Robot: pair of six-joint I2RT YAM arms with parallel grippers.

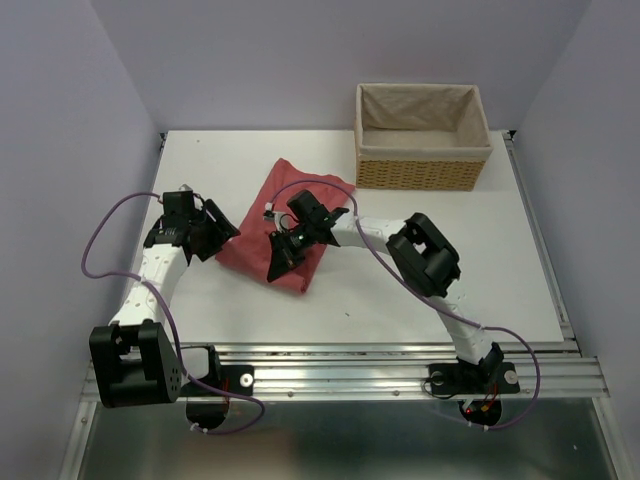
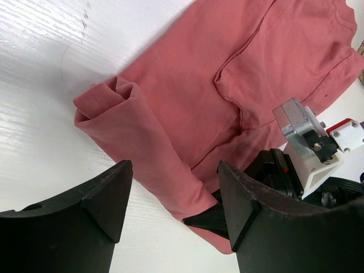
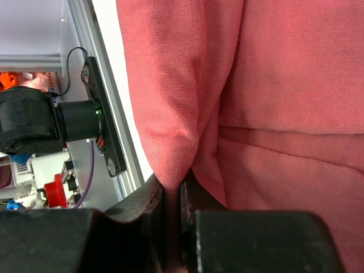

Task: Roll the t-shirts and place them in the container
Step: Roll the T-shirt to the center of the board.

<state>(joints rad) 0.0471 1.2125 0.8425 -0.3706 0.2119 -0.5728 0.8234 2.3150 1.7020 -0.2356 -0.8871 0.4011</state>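
The salmon-red t-shirt point(image 1: 250, 242) lies crumpled and partly folded on the white table point(image 1: 420, 270), left of centre. My right gripper point(image 1: 279, 262) is shut on a fold at the shirt's near edge; the right wrist view shows its jaws point(image 3: 173, 192) pinching the red cloth point(image 3: 256, 85). My left gripper point(image 1: 222, 233) is open at the shirt's left edge. In the left wrist view its fingers point(image 2: 108, 199) straddle the shirt's point(image 2: 239, 79) rolled near edge without closing on it, and the gripper point(image 2: 173, 185) holds nothing. A black finger of the right gripper point(image 2: 227, 219) shows under the cloth there.
A tan cloth-lined wicker basket point(image 1: 422, 160) stands at the back right of the table. The metal rail point(image 1: 350, 375) with both arm bases runs along the near edge. The right arm's elbow point(image 1: 425, 255) hangs over the table's middle. Purple cables point(image 1: 95, 240) loop beside the left arm.
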